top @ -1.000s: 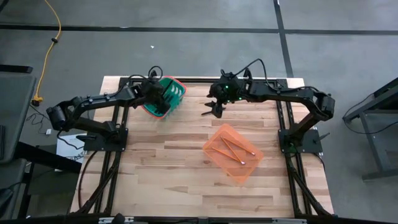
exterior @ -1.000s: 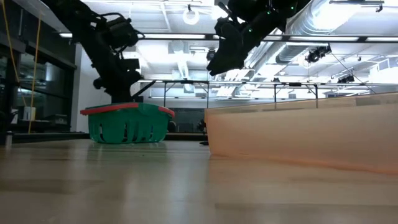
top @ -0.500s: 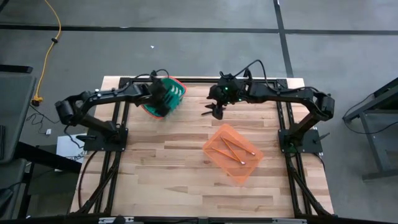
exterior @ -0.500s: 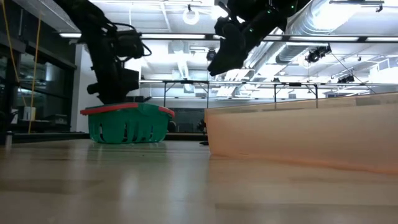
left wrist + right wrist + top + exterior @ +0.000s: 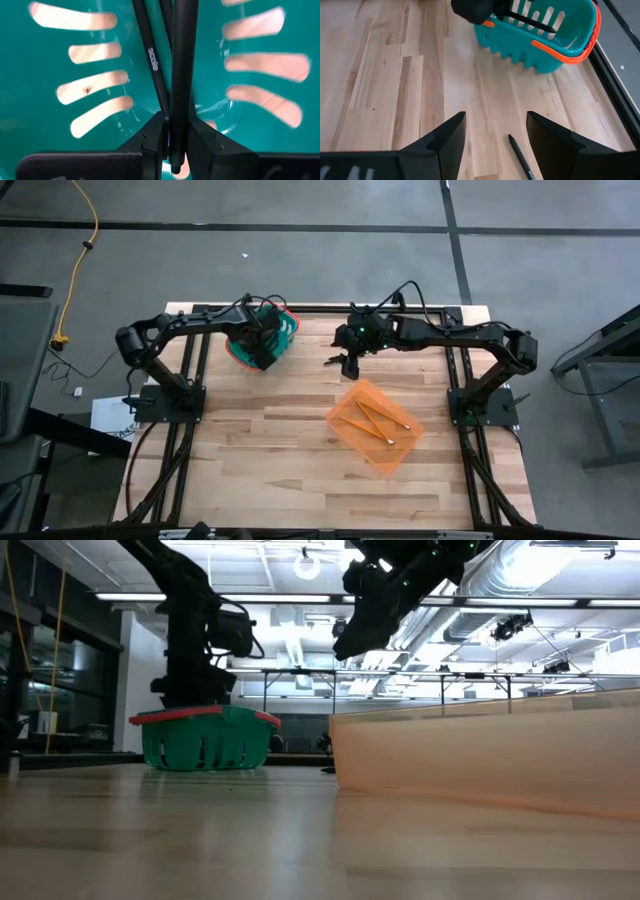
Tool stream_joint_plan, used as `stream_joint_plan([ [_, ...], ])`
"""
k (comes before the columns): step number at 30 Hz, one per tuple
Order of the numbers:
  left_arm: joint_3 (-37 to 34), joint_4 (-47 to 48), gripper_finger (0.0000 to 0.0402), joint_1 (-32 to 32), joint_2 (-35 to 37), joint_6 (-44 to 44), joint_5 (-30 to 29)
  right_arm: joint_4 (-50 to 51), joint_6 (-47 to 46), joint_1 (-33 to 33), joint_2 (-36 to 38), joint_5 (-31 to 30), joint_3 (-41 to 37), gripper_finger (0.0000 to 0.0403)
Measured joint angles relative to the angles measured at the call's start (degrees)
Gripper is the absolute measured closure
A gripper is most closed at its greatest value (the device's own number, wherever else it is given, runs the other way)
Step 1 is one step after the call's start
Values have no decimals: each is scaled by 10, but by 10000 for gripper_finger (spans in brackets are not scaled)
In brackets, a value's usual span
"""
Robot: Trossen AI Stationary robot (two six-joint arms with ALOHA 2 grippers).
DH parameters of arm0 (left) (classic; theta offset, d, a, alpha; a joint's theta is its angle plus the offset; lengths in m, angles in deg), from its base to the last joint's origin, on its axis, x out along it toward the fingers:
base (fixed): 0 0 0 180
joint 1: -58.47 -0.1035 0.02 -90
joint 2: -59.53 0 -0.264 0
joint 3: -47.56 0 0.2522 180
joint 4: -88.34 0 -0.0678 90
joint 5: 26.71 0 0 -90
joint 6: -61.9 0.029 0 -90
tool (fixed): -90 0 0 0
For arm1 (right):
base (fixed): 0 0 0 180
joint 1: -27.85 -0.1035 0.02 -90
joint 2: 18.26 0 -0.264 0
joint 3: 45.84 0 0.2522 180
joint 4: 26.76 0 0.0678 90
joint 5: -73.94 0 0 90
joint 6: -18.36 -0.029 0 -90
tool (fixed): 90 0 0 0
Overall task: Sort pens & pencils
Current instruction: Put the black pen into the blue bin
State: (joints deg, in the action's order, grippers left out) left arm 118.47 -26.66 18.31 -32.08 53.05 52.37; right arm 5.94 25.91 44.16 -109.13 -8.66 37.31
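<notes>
Wooden table (image 5: 280, 430); left tool (image 5: 177, 145) clamping black pen (image 5: 182, 75) inside green basket (image 5: 60, 145), second pen's print unreadable; right tool (image 5: 495, 132) open.

Left tool (image 5: 262, 352) fills green basket (image 5: 283, 329) (mouth blocked); open table (image 5: 250, 440) between it and orange basket (image 5: 345, 416).

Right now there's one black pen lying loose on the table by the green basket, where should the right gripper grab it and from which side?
Take the loose pen near mid-barrel, coming straight down from above. It lies flat on the bare wooden table, apart from the green basket, so all its sides are free; turn the open right gripper so its fingers straddle the barrel crosswise.
</notes>
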Motion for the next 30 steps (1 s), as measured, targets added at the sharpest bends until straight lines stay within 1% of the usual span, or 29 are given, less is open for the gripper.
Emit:
stream_joint_plan([
  [6, 0, 14, 353, 0, -13, 15, 1, 0, 0, 0, 0, -2, 0, 203],
  [12, 1, 4, 353, -33, -36, 22, 1, -1, -1, 0, 0, -2, 0, 203],
  [16, 1, -1, 353, -54, -41, 26, 22, -1, -2, 0, 0, -2, 0, 203],
  [18, 1, -1, 353, -57, -41, 26, 29, -1, -2, 0, 0, -2, 0, 203],
  [21, 1, 0, 349, -56, -41, 26, 22, -1, -1, 0, 0, -2, 0, 203],
  [24, 1, -3, 331, -55, -41, 28, 15, -1, -1, 0, 0, -2, 0, 203],
  [30, 1, 2, 272, -56, -41, 36, 13, 1, -6, 0, 0, -2, 0, 203],
])
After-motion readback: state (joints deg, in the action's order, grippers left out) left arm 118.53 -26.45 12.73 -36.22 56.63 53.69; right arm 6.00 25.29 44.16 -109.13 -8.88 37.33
